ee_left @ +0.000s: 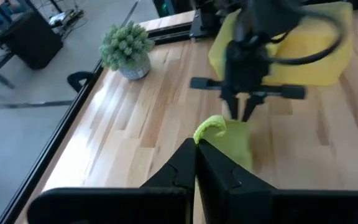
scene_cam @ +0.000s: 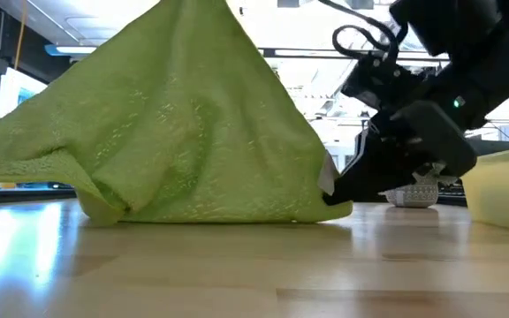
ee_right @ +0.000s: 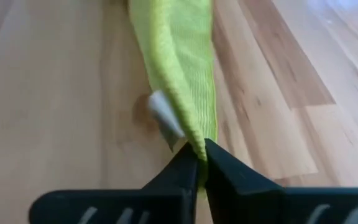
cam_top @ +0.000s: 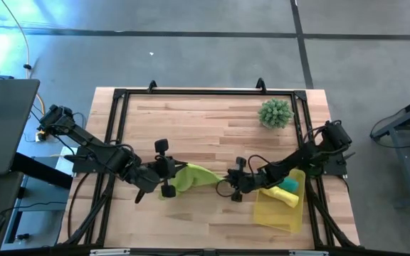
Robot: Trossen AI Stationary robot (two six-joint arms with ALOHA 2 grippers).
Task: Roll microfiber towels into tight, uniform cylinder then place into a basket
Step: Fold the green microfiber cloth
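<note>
From above, the lime green towel (cam_top: 194, 176) stretches between the left gripper (cam_top: 168, 173) and right gripper (cam_top: 235, 186), each pinching one end; the basket (cam_top: 280, 213) sits just behind the right gripper. Low view: the towel tents above the table (scene_cam: 237, 274). Both wrist views show fingers clamped on cloth.

Bright overhead light is glaring off the wooden table (scene_cam: 237, 265), and motion blur is softening the left wrist view.

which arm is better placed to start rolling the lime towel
Neither clearly: the left end effector and the right end effector are each shut on opposite ends of the lime green towel. The right is nearer the basket.
</note>
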